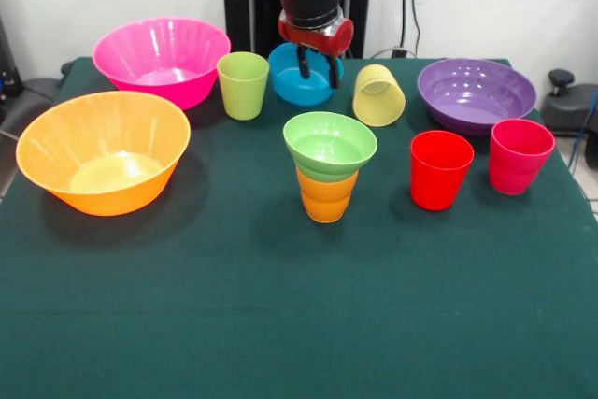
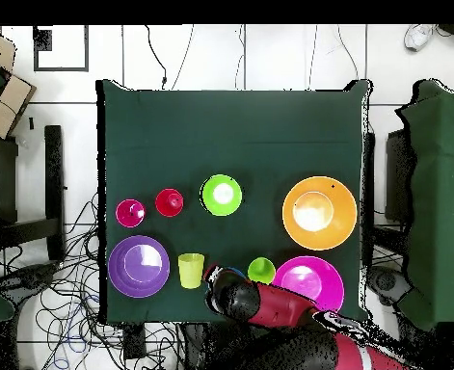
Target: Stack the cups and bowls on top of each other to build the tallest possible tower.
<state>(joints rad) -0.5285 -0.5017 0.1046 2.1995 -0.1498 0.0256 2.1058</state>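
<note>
- Directly beneath gripper [image 1: 317, 70]: small blue bowl [image 1: 290, 77], upright at the table's far side; dark fingers spread apart, one inside its rim, one outside, clamping nothing visible.
- Nearer the camera: tower [image 1: 328, 163], light green bowl on orange cup.

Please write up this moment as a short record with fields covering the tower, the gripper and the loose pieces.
tower: light green bowl sits on the orange ribbed cup, mid-table
gripper: gripper open, fingers down at the blue bowl, one inside it
blue bowl: on the table, not yet stacked
loose cups: lime green cup, red cup and pink-red cup upright; pale yellow cup tipped over
loose bowls: large orange bowl, large pink bowl, purple bowl
</note>
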